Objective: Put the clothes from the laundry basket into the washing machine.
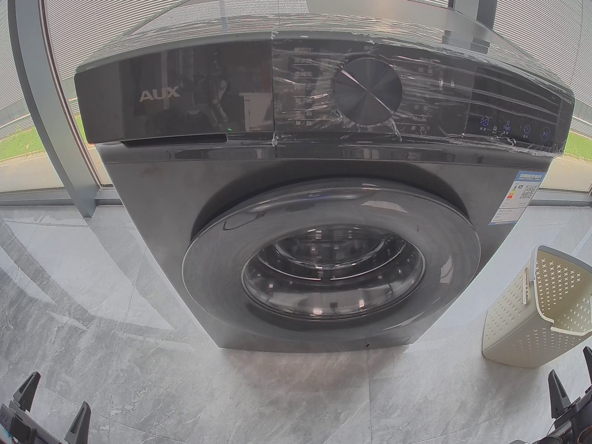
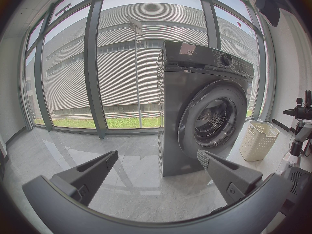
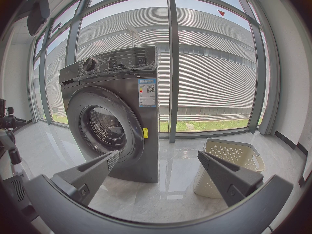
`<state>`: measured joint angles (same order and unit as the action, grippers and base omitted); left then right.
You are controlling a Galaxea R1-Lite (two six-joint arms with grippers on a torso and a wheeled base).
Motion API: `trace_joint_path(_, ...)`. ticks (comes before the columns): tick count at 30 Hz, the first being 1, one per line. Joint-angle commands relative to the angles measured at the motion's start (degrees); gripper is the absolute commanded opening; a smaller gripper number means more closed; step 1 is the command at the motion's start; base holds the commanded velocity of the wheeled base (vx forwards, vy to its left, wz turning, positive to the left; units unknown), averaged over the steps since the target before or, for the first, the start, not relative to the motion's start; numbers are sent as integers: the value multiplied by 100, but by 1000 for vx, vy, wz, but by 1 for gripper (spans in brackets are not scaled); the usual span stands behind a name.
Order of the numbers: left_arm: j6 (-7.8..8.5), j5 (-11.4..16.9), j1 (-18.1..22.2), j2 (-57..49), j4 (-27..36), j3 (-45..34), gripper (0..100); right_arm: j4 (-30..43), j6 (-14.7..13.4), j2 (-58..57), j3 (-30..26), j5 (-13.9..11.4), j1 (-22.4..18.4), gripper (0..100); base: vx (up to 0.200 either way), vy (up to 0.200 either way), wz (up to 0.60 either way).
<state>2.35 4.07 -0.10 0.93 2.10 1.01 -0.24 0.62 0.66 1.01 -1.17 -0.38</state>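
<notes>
A dark grey washing machine (image 1: pixel 320 155) stands straight ahead on the floor, its round glass door (image 1: pixel 332 266) shut. In the wrist views the machine (image 2: pixel 201 108) (image 3: pixel 110 114) stands in front of tall windows. A cream perforated laundry basket (image 1: pixel 542 309) (image 2: pixel 259 139) (image 3: pixel 227 160) sits on the floor to the machine's right; no clothes show inside it. My left gripper (image 1: pixel 54 405) (image 2: pixel 157 158) is open low at the front left, holding nothing. At the front right, near the basket, my right gripper (image 1: pixel 573 377) (image 3: pixel 157 158) is open and empty.
Pale marble floor (image 1: pixel 123 316) spreads around the machine. Tall windows with grey frames (image 1: pixel 43 94) rise close behind it. A white wall (image 3: pixel 292 82) stands beyond the basket on the right. My own arms are at my sides.
</notes>
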Motion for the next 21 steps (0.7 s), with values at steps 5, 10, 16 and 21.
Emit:
trace_joint_path(5,2,32,1,-66,10,-101,100,16,-18,-57,-101,3,11,100,0,0,0)
trace_joint_path(10,2,32,-8,-66,10,-101,100,16,-18,-57,-101,12,11,100,0,0,0)
trace_joint_path(16,2,32,1,-66,10,-92,100,16,-18,-57,-101,12,11,100,0,0,0)
trace_joint_path(21,2,32,1,-66,10,-92,100,16,-27,-57,-101,3,11,100,0,0,0)
